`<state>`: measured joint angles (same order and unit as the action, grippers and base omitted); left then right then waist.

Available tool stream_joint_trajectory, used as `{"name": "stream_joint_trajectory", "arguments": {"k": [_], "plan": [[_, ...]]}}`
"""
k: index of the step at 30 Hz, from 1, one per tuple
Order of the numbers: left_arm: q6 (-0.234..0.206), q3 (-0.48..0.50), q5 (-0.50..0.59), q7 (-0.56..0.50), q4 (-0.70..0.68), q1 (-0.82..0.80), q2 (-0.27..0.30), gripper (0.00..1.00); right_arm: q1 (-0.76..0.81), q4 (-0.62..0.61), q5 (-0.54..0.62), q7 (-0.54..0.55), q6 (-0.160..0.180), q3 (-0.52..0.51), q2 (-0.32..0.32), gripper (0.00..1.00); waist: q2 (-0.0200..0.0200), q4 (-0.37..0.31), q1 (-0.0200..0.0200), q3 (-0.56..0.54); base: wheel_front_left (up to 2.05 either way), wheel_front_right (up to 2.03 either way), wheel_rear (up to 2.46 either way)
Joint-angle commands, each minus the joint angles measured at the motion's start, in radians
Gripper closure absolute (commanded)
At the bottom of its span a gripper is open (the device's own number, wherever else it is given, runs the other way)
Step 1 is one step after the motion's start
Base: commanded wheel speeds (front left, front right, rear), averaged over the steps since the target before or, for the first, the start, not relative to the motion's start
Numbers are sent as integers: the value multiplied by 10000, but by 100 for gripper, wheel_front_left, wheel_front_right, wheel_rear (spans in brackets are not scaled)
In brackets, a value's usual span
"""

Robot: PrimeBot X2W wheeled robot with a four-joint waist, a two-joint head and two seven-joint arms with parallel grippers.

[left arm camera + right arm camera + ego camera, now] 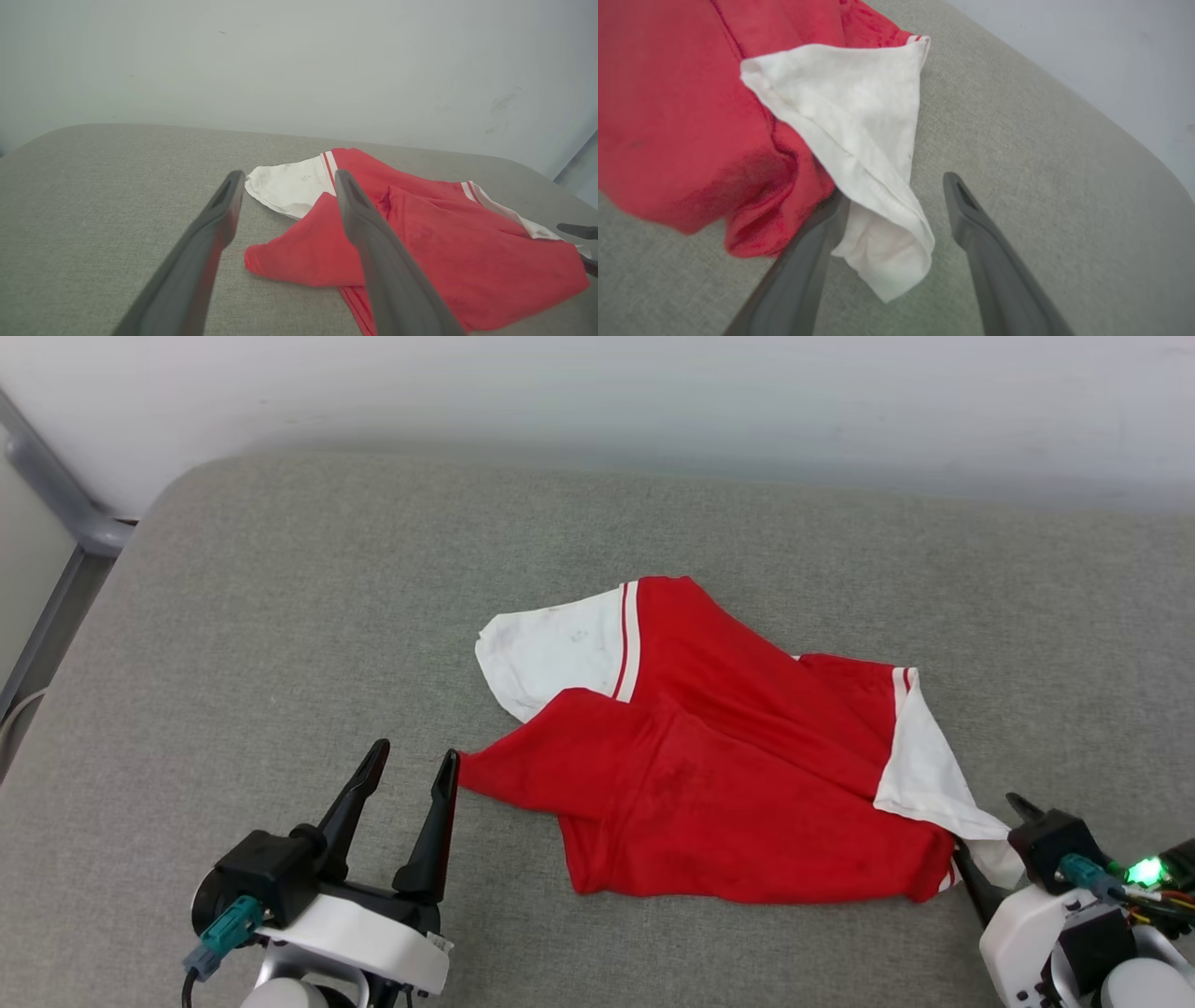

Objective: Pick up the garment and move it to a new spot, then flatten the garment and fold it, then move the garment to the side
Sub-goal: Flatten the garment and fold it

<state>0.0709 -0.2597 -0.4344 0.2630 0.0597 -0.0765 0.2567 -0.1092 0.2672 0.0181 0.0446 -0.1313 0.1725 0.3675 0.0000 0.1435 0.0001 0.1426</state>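
Pick-up | left gripper (415, 749), right gripper (896, 186) both open, empty | I aim to pinch the garment (728, 765) by hem corner (476, 775) and white sleeve (850, 102), seemingly straddled, lifting evenly.

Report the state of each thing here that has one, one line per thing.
garment: crumpled and doubled over itself, lying on the grey surface, not lifted.
left gripper: open, holding nothing, fingertips beside the garment's red corner.
right gripper: open, fingers either side of the tip of a white sleeve, not clamped on it.
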Motion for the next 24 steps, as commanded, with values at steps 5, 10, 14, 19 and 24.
{"name": "stream_joint_trajectory", "arguments": {"k": [5, 10, 14, 19, 24], "plan": [[158, -25, 111, 26, 182, -225, -72, 0, -555, 513, -115, -366, 10, -154, -203, 14, 0, 212, -1, 186, 0, 0, 0], [194, 10, 182, 27, 310, -164, -136, 0, -716, 736, -530, -545, 10, -671, -515, 100, 0, 253, -1, 119, 0, 0, 0], [237, 40, 194, 27, 409, -38, -172, 0, -788, 781, -1279, -565, 10, -1302, -889, 100, 0, 207, -1, -21, 0, 0, 0], [240, 82, 243, 27, 404, -57, -169, 0, -1067, 914, -2911, -104, 10, -2573, -1380, 100, 0, 91, -1, 61, 0, 0, 0], [285, 31, 259, 27, 443, -271, -129, 0, -1795, 1685, -4626, 1132, 10, -4374, -1739, 100, 0, 16, -1, 444, 0, 0, 0]]}}
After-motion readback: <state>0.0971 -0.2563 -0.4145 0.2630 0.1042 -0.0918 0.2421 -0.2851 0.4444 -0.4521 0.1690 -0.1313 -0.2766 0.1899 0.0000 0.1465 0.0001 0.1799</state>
